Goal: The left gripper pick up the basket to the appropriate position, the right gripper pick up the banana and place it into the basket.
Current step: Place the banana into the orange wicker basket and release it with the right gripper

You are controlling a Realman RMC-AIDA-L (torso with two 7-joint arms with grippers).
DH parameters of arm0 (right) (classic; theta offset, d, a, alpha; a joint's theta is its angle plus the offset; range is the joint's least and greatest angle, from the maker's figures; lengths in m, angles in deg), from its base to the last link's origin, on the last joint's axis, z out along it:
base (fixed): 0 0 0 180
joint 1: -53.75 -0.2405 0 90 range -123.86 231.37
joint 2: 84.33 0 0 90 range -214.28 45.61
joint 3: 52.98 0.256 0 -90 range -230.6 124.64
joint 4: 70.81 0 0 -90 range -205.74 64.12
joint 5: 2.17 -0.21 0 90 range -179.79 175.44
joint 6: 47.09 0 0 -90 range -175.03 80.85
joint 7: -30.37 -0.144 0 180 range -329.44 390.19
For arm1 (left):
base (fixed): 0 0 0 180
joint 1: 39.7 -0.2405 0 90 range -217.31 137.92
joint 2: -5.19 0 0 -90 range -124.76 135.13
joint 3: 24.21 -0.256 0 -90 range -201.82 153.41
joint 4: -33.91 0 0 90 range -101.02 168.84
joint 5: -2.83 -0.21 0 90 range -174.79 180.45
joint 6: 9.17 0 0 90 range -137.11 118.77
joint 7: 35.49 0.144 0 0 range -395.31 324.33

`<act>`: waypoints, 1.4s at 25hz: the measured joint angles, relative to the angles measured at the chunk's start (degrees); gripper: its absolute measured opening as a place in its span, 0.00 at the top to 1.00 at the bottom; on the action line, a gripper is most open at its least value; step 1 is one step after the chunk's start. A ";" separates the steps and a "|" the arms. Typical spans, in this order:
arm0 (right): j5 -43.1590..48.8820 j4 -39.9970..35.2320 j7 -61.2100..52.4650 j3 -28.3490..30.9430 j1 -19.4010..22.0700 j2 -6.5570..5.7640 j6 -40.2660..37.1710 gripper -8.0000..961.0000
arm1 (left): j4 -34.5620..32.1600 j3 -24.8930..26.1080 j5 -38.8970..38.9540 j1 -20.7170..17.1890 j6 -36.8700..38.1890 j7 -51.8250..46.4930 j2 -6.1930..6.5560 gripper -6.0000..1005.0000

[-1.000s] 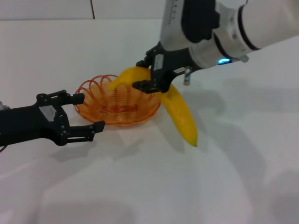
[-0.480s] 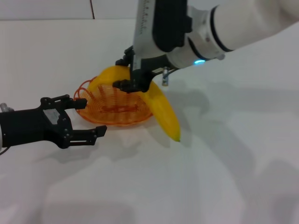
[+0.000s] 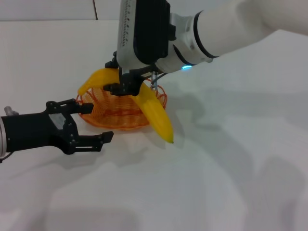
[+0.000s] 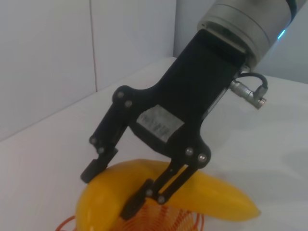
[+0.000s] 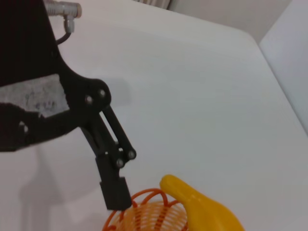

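Head view shows the right gripper [image 3: 120, 81] clenched on the banana [image 3: 153, 111], carried above the basket [image 3: 96, 113], its tip hanging past the rim. The left gripper [image 3: 91, 122] gapes, empty, just beside the basket.

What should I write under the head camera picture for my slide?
Right hand carries the banana over the orange basket; open left hand waits beside it.

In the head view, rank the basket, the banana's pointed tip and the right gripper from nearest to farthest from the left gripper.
Measured from the left gripper, open at the table's left:
1. Basket, its rim right beside the upper finger.
2. Right gripper, shut on the banana, above the basket.
3. Banana's pointed tip, beyond the basket's right side.
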 joint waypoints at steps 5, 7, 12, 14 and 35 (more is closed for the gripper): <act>-0.04 0.19 0.00 -1.24 -0.32 0.04 1.86 0.50 | 1.30 -0.01 0.00 1.36 0.00 -0.07 -0.01 0.10; -0.06 0.31 -0.06 -1.94 -0.56 0.05 2.59 0.50 | 1.89 -0.01 0.00 1.89 0.01 -0.19 0.01 0.10; -0.08 2.50 -0.52 -3.07 -2.18 0.17 3.29 0.50 | 2.40 0.00 0.00 2.24 0.00 -0.22 0.03 0.10; -0.08 3.20 -0.56 -3.15 -2.56 0.21 3.34 0.50 | 2.40 0.00 0.00 2.32 0.00 -0.23 0.04 0.10; -0.17 1.61 -2.07 -3.63 -3.75 0.15 2.75 0.39 | 3.69 0.18 -0.09 2.86 0.00 -0.26 0.07 0.10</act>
